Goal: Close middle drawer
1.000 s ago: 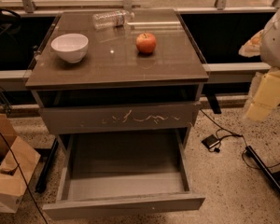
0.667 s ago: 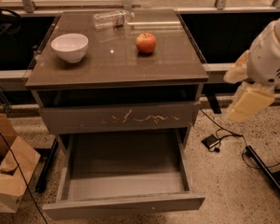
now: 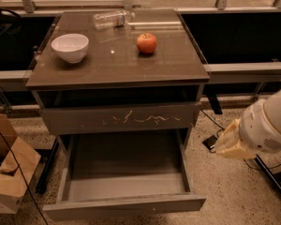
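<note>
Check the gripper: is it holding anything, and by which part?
Nothing visibly held. The gripper hangs in the air to the right of the cabinet, apart from the open middle drawer.

The surface (image 3: 113,65) is the flat brown top of the cabinet, and it shines a little. A white bowl (image 3: 70,47) sits near its left edge, a red apple (image 3: 146,43) stands right of the middle, and a clear plastic bottle (image 3: 111,19) lies on its side at the back, apart from both. The tool (image 3: 228,144) hangs off to the right, lower than the surface and not touching it.
</note>
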